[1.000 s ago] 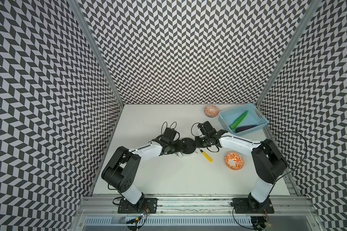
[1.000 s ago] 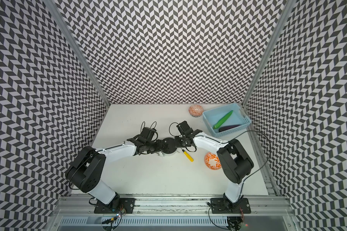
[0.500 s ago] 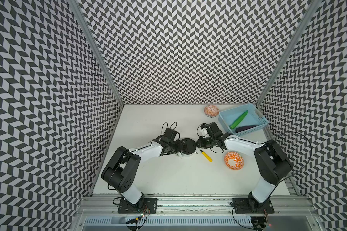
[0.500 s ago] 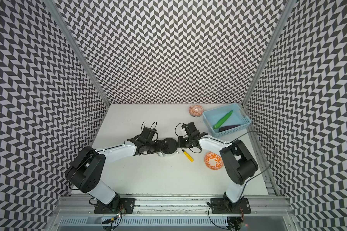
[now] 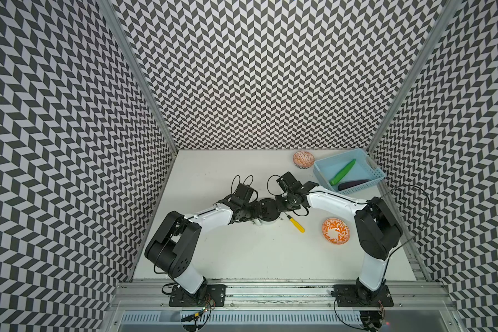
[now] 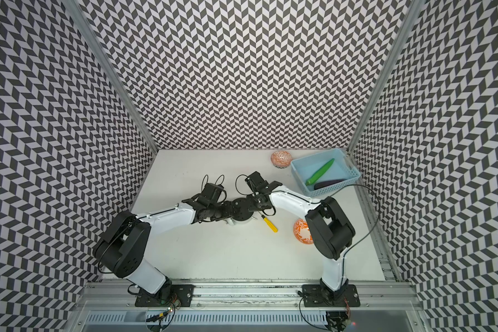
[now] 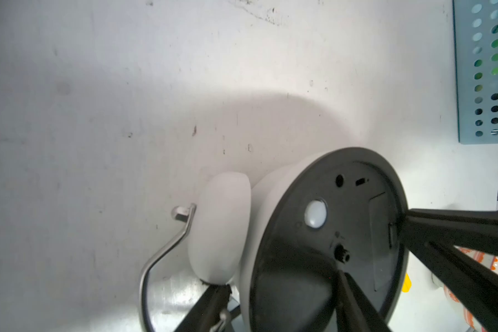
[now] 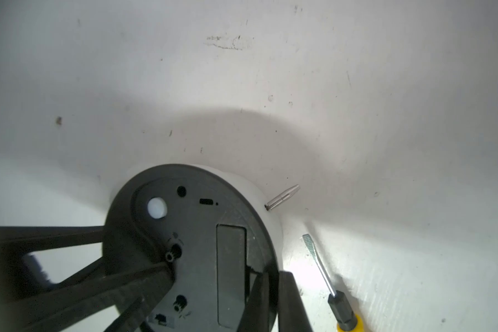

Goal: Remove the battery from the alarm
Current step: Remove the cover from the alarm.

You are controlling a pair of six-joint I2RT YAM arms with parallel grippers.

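Note:
The alarm [image 5: 266,207] [image 6: 242,207] lies dial down on the table, its black disc back [image 8: 199,244] facing up. My left gripper [image 7: 282,287] is half open on the alarm: one finger sits below the white bell [image 7: 219,230], the other lies across the black back [image 7: 314,230]. My right gripper [image 8: 273,278] comes from the opposite side and is shut on the rim of the back, beside the rectangular battery panel [image 8: 232,276]. In both top views the two grippers [image 5: 256,211] [image 5: 279,201] meet over the alarm. The battery is hidden.
A yellow-handled screwdriver [image 5: 295,224] [image 8: 322,273] lies just right of the alarm. An orange patterned bowl [image 5: 335,230] stands further right, another [image 5: 303,159] at the back. A blue basket [image 5: 357,188] holding a green and a purple vegetable fills the back right corner.
My right arm's elbow swung out to the right and came back, its gripper staying at the alarm's right edge. The left arm and the alarm have not moved.

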